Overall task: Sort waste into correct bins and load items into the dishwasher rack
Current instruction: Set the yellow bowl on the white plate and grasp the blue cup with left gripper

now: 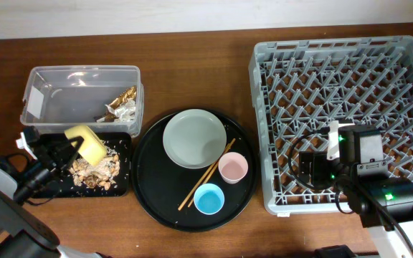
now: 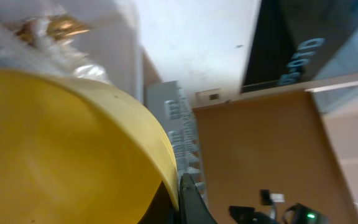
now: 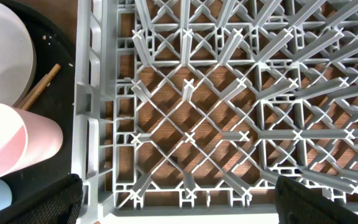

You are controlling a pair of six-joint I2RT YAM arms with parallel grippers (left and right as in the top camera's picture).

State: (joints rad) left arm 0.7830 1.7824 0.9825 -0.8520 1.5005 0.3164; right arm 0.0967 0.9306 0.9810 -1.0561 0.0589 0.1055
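Holding the yellow bowl (image 1: 86, 142) tipped over the shallow black tray (image 1: 122, 188) at the far left, my left gripper (image 1: 72, 150) is clamped on its rim. In my left wrist view the bowl fills the lower left of the frame, with two dark fingers (image 2: 186, 199) at its edge. Brownish food scraps (image 1: 95, 170) lie heaped in that tray beneath the bowl, with a few crumbs scattered around them. Just behind it, the clear tub (image 1: 49, 107) holds the gold wrapper (image 1: 124, 100) in its right end; I cannot make out any napkins for certain. I see no loose waste on the table, so I judge the sorting close to finished. The loading has not begun. The round black tray (image 1: 155, 204) in the middle carries the grey-green plate (image 1: 194, 137), the chopsticks (image 1: 206, 174) lying slantwise by it, the pink cup (image 1: 233, 168) and the blue cup (image 1: 209, 198). To the right, the big grey rack (image 1: 393, 86) holds nothing at all. My right gripper (image 3: 178, 193) hangs over the rack's near left corner, fingers spread wide and empty. Five pieces, the bowl included, are left to load. The table is dark reddish-brown wood, with a strip of pale wall along its far edge
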